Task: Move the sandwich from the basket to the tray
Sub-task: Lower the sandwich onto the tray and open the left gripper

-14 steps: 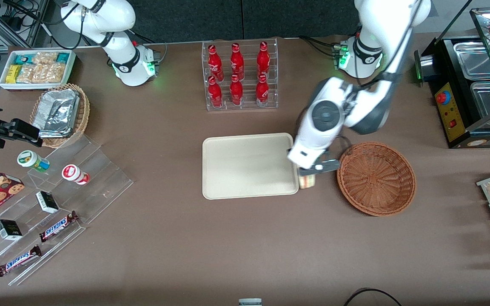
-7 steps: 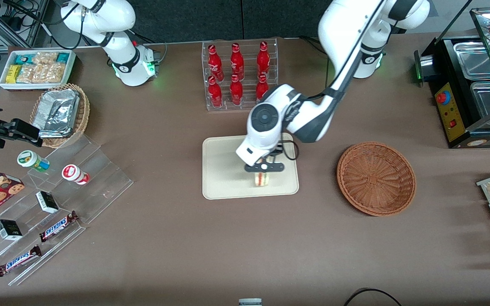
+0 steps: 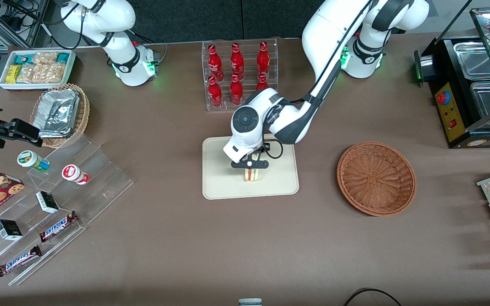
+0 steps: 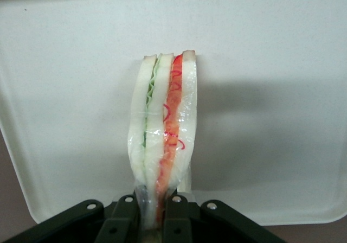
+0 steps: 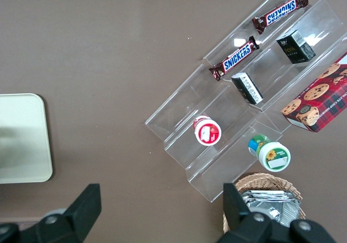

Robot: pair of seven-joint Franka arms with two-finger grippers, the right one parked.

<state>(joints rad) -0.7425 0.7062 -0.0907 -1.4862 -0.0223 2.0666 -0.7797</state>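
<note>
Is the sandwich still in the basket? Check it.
No. The claw grips the sandwich over the tray; the basket holds nothing.

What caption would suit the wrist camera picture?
Gripper shut on a plastic-wrapped triangular white-bread sandwich, held above the cream-beige rectangular plastic tray.

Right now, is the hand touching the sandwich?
Touching. The left wrist view shows the hand over the tray, its fingers pressed against both faces of the wrapped sandwich.
</note>
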